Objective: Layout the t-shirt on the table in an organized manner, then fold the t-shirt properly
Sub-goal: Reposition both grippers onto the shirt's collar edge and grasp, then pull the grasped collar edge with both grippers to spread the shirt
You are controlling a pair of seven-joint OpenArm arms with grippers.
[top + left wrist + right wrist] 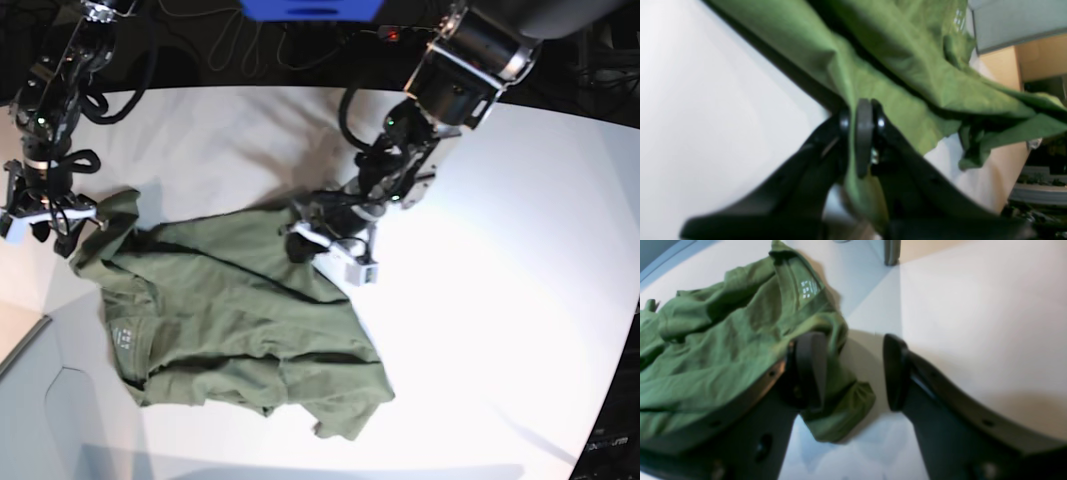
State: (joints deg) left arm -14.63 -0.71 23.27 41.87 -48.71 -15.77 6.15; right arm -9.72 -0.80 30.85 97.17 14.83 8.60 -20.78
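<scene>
One table [520,300] carried one crumpled t-shirt [240,320] left of centre. The left gripper [863,125], reaching low from the far side, pinched its fabric tight. The right gripper [853,373] hung spread at a sleeve, gripping nothing.

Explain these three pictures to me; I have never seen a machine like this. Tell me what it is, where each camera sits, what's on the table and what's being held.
This is a robot with two arms, each ending in a two-fingered gripper. The base view looks down on a white table with a crumpled olive-green t-shirt on it. The other two pictures come from cameras mounted on the wrists, looking along the fingers. The left gripper, on the right in the base view, is shut on a fold of the t-shirt and appears to lift it. The right gripper, on the left in the base view, is open at the shirt's edge, holding nothing. The white marks are the printed neck label.
</scene>
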